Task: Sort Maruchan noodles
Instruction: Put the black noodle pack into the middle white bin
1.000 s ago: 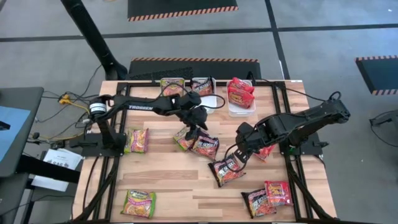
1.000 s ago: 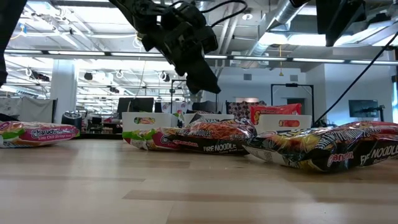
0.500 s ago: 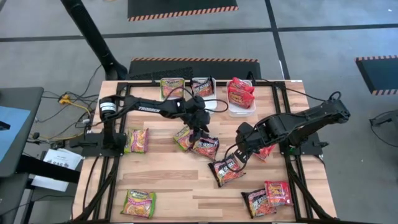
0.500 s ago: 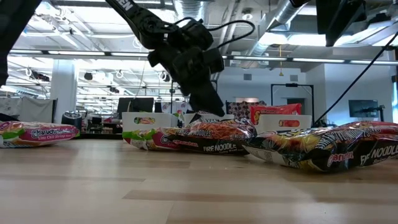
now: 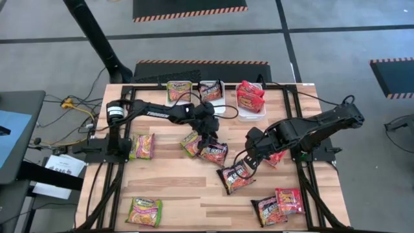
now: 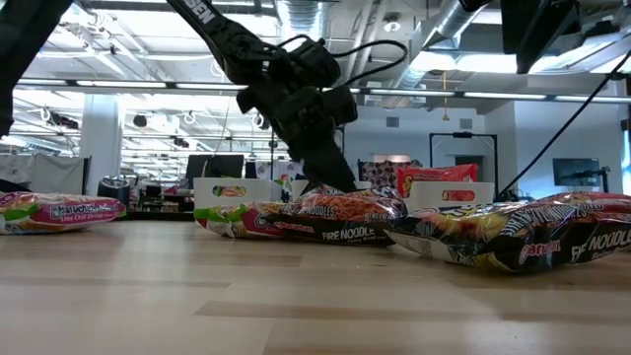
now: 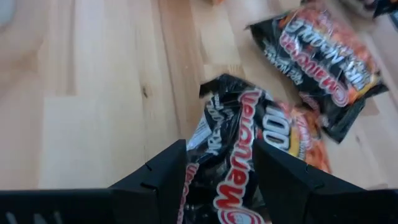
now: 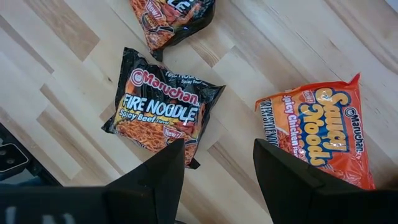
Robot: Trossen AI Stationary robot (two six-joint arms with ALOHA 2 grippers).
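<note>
We see flat, crinkly noodle packets spread over the wooden counter [image 5: 168,188]. Some are black, some green and some red. A black packet [image 5: 213,152] lies in the middle, partly on a green packet [image 5: 189,144]. Another black packet [image 5: 235,178] lies just to its right. Three white bins [image 5: 251,115] stand along the far edge, and each already has packets in it.

Our left gripper [image 5: 207,138] is low over the middle black packet. Its fingers [image 7: 158,177] stand wide, one on each side of the packet's end [image 7: 227,155], and they do not hold it yet. Our right gripper [image 5: 244,163] hangs over the other black packet, and its fingers [image 8: 155,177] are wide and empty too. A red packet [image 8: 326,137] lies near it.

We think the slippery wrapper could slide away when our left fingers pinch. They could also catch the green packet beneath and lift both. The two arms are near each other, so they might bump.
</note>
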